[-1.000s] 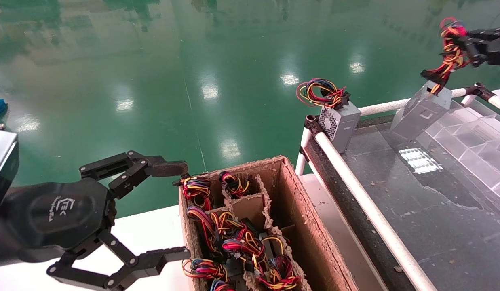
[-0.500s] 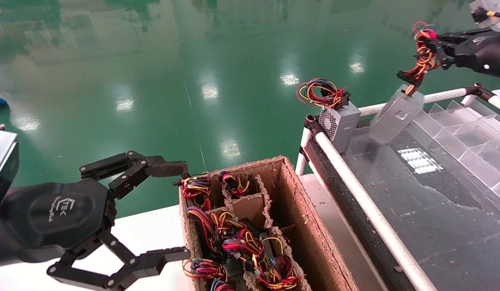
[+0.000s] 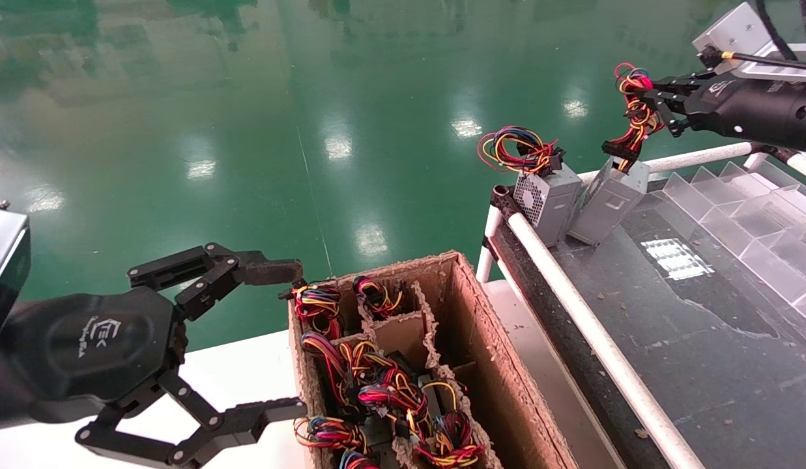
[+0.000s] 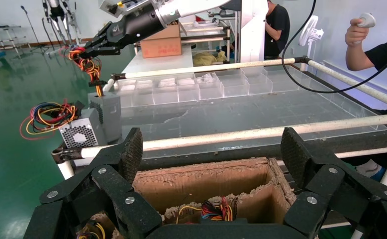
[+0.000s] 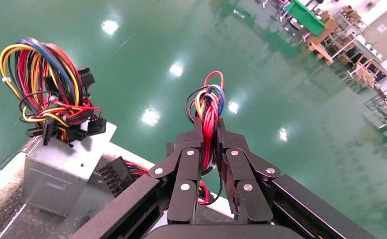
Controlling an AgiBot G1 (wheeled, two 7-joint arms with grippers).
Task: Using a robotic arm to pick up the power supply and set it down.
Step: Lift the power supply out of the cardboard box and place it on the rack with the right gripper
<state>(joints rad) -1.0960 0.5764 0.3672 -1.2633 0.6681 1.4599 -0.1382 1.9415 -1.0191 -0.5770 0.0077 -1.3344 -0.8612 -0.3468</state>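
The power supply [image 3: 608, 200] is a plain grey metal box, tilted, with its lower edge at the dark table top right beside a perforated grey box [image 3: 546, 198]. Its red, yellow and black wire bundle [image 3: 632, 111] rises to my right gripper [image 3: 644, 98], which is shut on the wires above the box. From the right wrist the red wires [image 5: 210, 107] run between the closed fingers of the right gripper [image 5: 209, 132]. The left wrist view shows the power supply [image 4: 111, 110] hanging below the right gripper [image 4: 89, 50]. My left gripper [image 3: 288, 340] stays open beside the cardboard box.
A cardboard box [image 3: 487, 352] with dividers holds several dark units with wire bundles. White pipe rails [image 3: 591, 332] edge the dark table [image 3: 702, 352]. Clear plastic compartments [image 3: 754, 221] line its right side. The perforated box carries a blue-yellow wire loop [image 3: 517, 148]. A person [image 4: 380, 55] stands behind.
My right gripper has moved left and nearer with the wire bundle. The power supply has swung left along the table to beside the perforated box. The left arm has not moved.
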